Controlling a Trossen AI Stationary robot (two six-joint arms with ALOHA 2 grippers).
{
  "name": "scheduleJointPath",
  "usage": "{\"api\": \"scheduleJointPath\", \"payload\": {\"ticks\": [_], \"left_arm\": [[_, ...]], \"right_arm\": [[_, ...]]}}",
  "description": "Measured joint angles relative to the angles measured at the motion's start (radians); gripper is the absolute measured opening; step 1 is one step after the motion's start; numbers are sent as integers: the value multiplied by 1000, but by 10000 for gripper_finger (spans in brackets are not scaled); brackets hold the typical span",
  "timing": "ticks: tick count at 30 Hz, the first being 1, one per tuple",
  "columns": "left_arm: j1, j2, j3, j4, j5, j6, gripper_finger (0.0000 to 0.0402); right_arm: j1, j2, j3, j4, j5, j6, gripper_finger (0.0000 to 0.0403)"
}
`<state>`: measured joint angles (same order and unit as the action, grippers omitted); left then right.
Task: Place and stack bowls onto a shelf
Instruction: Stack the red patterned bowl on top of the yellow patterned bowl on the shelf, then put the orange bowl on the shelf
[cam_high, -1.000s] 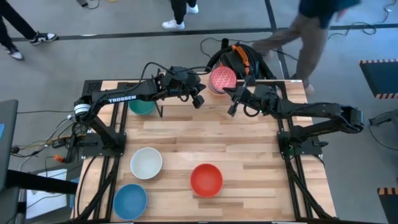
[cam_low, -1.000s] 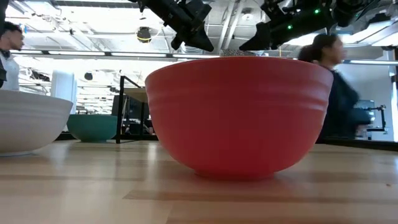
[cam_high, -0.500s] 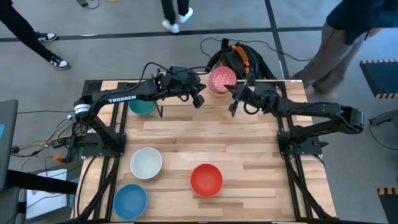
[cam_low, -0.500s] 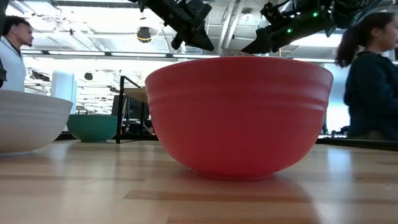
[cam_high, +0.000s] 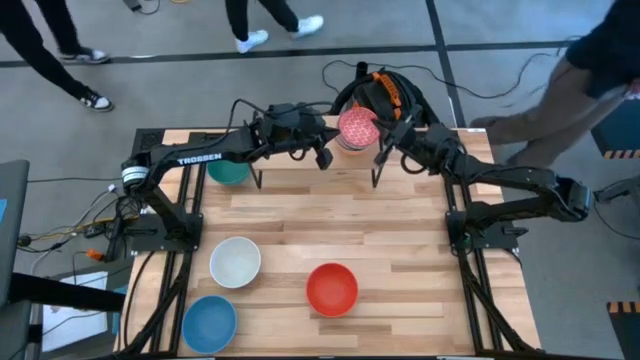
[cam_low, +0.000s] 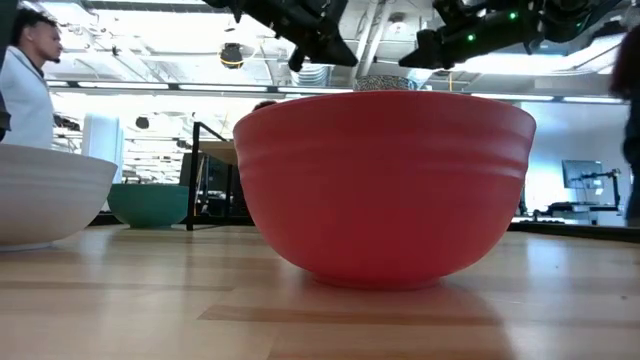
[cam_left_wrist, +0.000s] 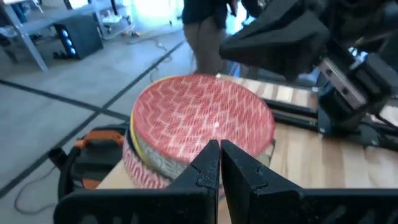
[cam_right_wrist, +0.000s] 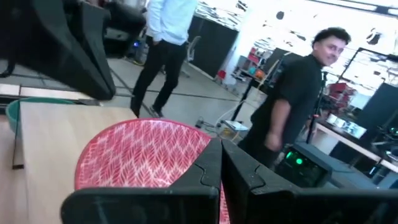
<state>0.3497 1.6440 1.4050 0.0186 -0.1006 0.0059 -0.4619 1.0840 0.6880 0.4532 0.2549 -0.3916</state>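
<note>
Blue, round and glossy, one small bowl (cam_high: 209, 323) sits at the near left corner of the wooden plank tabletop (cam_high: 400, 250). Just beyond it stands a cream-white round bowl (cam_high: 236, 261), and to its right, near the middle of the near edge, a red round bowl (cam_high: 331, 288) that fills the low view. Farther back, close to the far left corner, a green round bowl (cam_high: 229, 171) rests on the tabletop under the left arm.

Along the far edge stands the low light-wood shelf (cam_left_wrist: 292, 93) on thin black legs. On it sits a pink speckled round bowl (cam_high: 358, 126), stacked on other bowls; a yellowish rim shows just beneath it in the left wrist view, though the lower ones cannot be counted.

Both dark grippers hang above the shelf. The left gripper (cam_high: 322, 156) is just left of the pink bowl, fingers pressed together, gripping nothing. The right gripper (cam_high: 378, 155) is just right of it, fingers likewise closed and empty.

People stand on the floor beyond the table.
</note>
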Motion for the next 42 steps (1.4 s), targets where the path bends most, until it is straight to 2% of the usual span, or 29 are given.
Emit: {"api": "scheduleJointPath", "payload": {"ticks": [6, 12, 24, 31, 42], "left_arm": [[-4, 39, 0, -42, 11, -7, 0], [-3, 46, -1, -26, 9, -8, 0], [-1, 46, -1, -40, -12, -10, 0], [-1, 46, -1, -101, -43, -15, 0], [-2, 68, 1, -140, -46, -55, 0]], "right_arm": [[-83, 0, 0, -6, -88, 66, 27], [-114, 0, 0, -77, -145, 77, 27], [-144, 21, 1, -100, -156, 46, 27], [-170, 41, 1, -95, -204, 45, 27], [-169, -29, 1, -51, -206, 43, 27]]}}
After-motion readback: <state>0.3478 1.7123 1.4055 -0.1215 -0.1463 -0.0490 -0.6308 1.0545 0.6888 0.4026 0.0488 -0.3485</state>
